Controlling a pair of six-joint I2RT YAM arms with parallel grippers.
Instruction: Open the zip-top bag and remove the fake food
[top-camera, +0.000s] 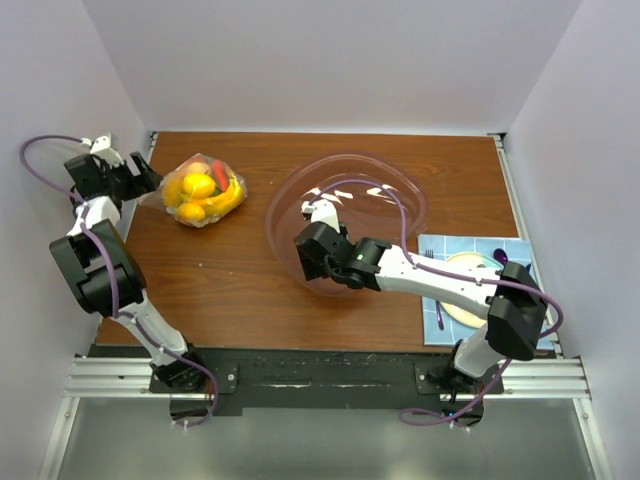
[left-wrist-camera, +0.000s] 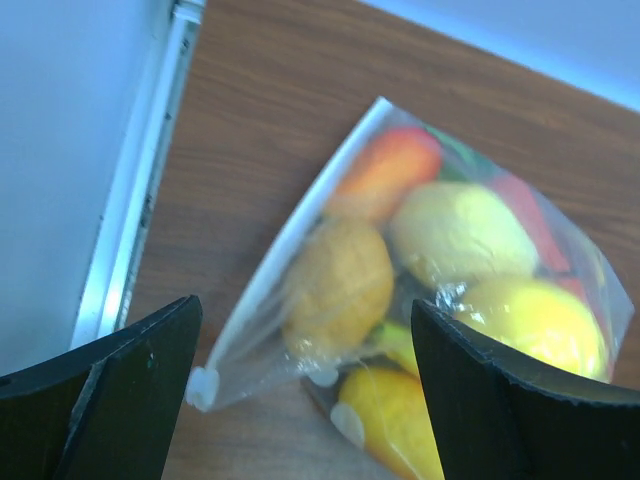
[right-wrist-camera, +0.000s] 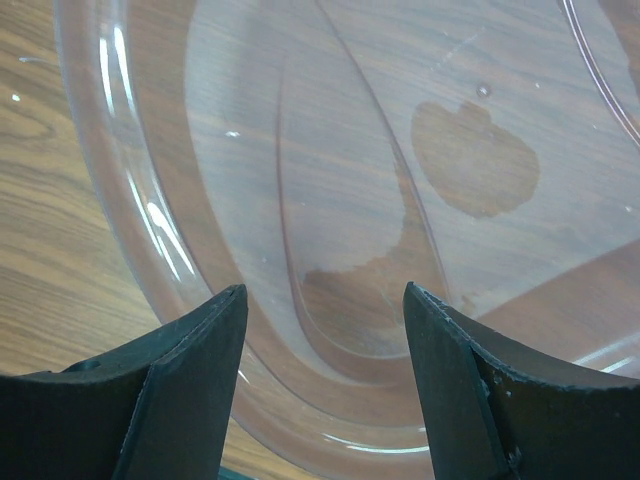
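In the top view's upper left, the zip-top bag (top-camera: 203, 192) of fake food (left-wrist-camera: 462, 232) lies just right of my nearer left gripper (top-camera: 148, 185), which is wide open and empty; the right gripper (right-wrist-camera: 325, 290), part open and empty, hangs over the bowl (top-camera: 400, 190).

My zip-top bag (left-wrist-camera: 262, 300) lies on its side, bulging, well to the left of the clear bowl (top-camera: 283, 200) and not touching it. Through the clear, white-dotted plastic I see the fake food (left-wrist-camera: 460, 235), all inside: yellow pieces, an orange one, a red one and a bit of green.
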